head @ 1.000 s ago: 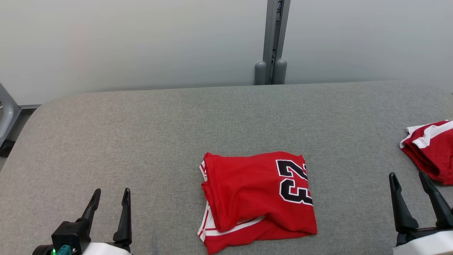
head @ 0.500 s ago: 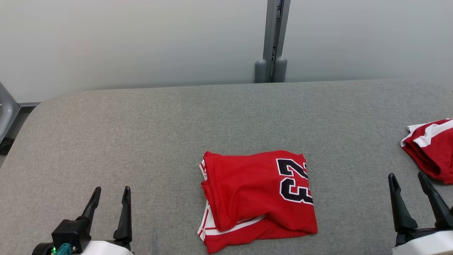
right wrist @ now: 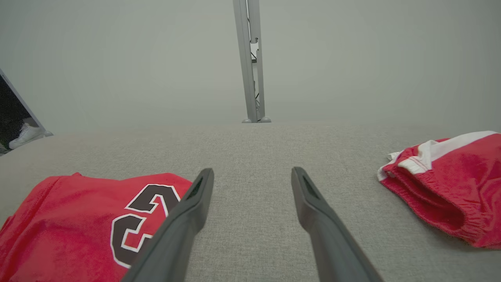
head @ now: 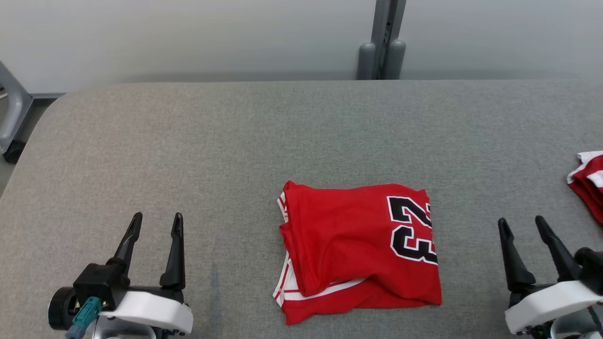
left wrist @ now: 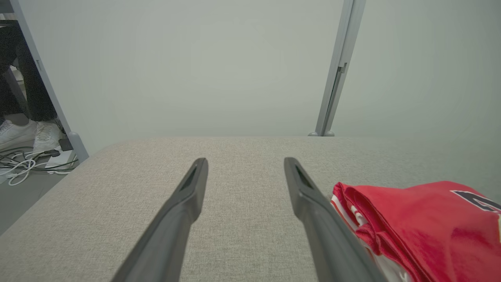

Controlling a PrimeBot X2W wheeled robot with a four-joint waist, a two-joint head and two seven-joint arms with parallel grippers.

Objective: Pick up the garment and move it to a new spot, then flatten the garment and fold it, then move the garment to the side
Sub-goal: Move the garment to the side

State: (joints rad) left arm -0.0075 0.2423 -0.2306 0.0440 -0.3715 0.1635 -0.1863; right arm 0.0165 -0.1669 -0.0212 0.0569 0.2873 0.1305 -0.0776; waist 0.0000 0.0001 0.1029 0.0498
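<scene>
Item: red jersey point(head: 360, 249), black 23 edged white, folded into a rough rectangle with white-striped trim showing at its left and lower edges, lying at the front middle of the grey worktop point(head: 212, 141), touched by neither hand. Flanking it: left hand point(head: 158, 215), fingers spread wide and empty, at front left, well apart from the jersey; right hand point(head: 521, 219), likewise wide and empty, at front right. Also present: second garment point(head: 589, 183), red with white trim, bunched at the right edge.
</scene>
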